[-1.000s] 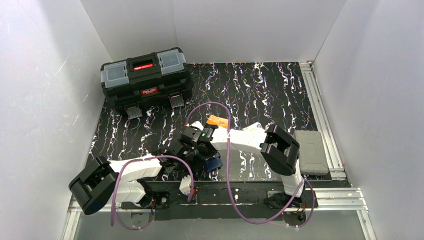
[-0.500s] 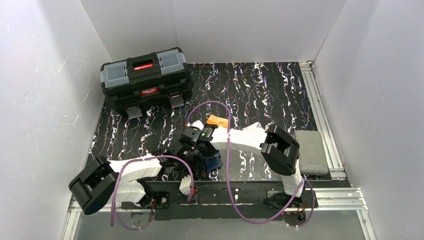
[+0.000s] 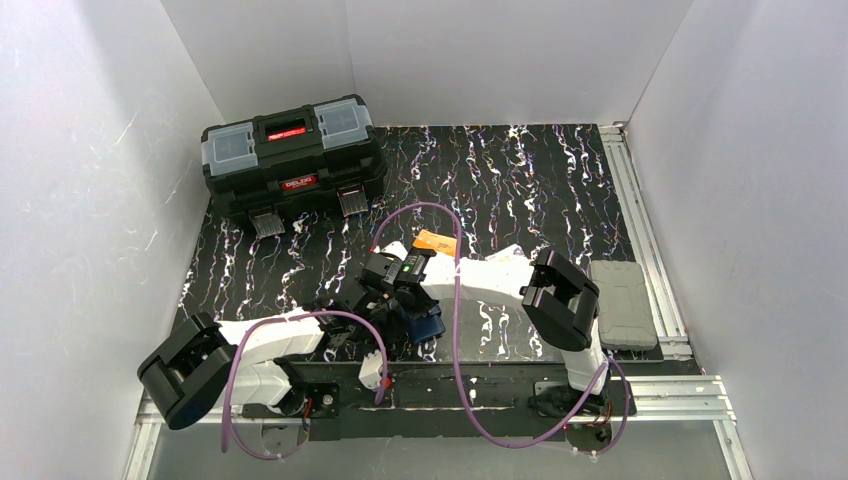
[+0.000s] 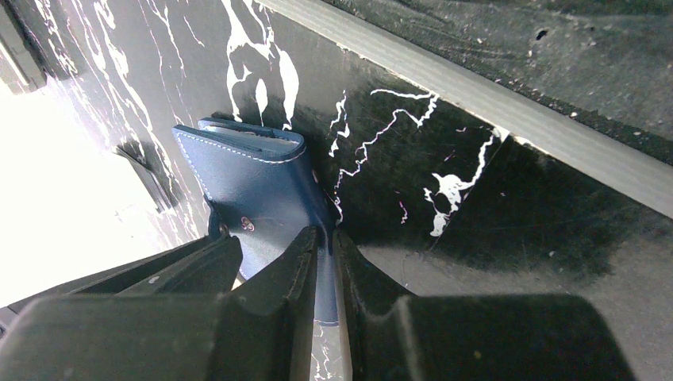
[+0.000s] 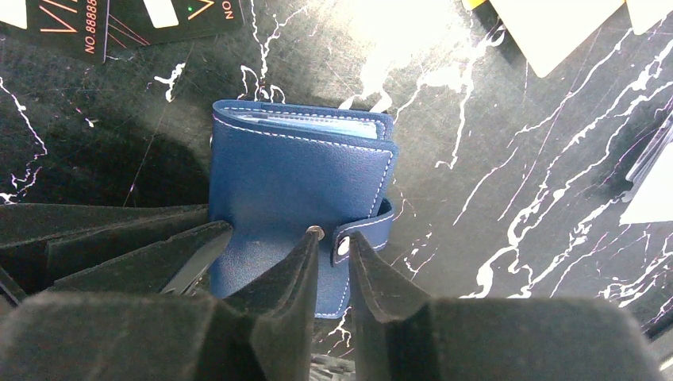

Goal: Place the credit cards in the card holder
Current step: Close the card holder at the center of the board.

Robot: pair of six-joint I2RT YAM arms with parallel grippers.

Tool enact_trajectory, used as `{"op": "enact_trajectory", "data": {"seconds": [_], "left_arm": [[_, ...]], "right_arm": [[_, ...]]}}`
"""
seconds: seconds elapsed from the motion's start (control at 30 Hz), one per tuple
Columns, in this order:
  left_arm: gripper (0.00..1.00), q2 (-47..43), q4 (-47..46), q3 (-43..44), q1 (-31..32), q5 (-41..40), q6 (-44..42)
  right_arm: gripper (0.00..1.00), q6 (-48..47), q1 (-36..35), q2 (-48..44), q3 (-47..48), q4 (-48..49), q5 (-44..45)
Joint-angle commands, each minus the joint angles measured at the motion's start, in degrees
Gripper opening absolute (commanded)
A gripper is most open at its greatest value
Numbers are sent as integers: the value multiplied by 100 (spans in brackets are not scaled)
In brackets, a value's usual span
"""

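Clamping one cover of the folded wallet (image 5: 294, 175) by the near edge of the table (image 3: 540, 180), the left gripper (image 4: 324, 238) is holding it while the right gripper (image 5: 333, 238) is hovering with jaws slightly parted astride the snap tab (image 5: 369, 230); cards (image 5: 555, 32) are lying just beyond.

Black marbled table (image 3: 520, 180): toolbox (image 3: 292, 155), card holder (image 5: 301, 182), orange card (image 3: 436, 242).

Evenly bright and sharp from overhead. Blown-out with glare on table (image 4: 444, 182) in both wrist views; blurred, dark at close fingers (image 5: 278, 317).
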State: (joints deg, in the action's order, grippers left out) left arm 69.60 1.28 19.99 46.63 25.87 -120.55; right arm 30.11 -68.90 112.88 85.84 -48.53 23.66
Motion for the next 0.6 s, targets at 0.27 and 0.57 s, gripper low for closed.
{"op": "enact_trajectory", "data": {"seconds": [0.27, 0.57], "left_arm": [[13, 221, 1006, -219, -31, -424, -50], [13, 238, 1032, -156, -28, -474, -43]], "right_arm": [[13, 133, -207, 35, 109, -120, -28], [1, 239, -145, -121, -237, 180, -370]]}}
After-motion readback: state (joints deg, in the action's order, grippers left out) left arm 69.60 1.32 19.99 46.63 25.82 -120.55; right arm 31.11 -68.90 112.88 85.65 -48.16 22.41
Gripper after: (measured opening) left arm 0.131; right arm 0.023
